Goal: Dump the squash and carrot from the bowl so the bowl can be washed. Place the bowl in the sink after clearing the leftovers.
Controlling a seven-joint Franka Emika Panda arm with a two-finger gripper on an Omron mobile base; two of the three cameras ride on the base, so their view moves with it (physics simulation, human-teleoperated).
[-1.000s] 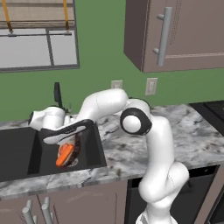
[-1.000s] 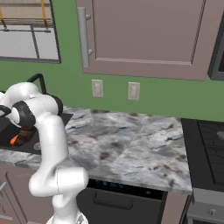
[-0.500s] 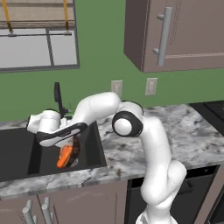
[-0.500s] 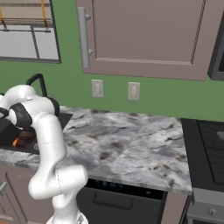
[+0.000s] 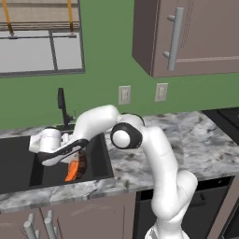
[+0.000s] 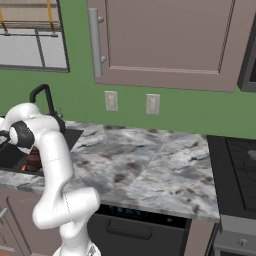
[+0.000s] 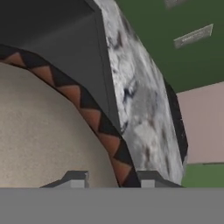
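Note:
My gripper (image 5: 69, 158) hangs low inside the right part of the black sink (image 5: 18, 164), shut on the bowl (image 5: 83, 163), which is tipped steeply on edge. In the hand view the bowl's tan inside (image 7: 39, 131) takes up the left, and its dark rim with orange-brown triangles runs down between my fingertips (image 7: 76, 179). The bright orange carrot (image 5: 71, 172) shows slim against the bowl's lower side, over the basin. I cannot pick out the squash as a separate lump. From the right base view the bowl (image 6: 32, 159) peeks out behind my arm.
The thin black faucet (image 5: 60, 100) stands behind the sink. A marbled grey counter (image 5: 186, 140) runs right from the sink's edge to a stove (image 6: 240, 165). Wall cabinets hang above, with outlets on the green wall and a window over the sink.
My hand has sunk lower and slightly left into the sink, taking the tilted bowl and the orange piece down with it.

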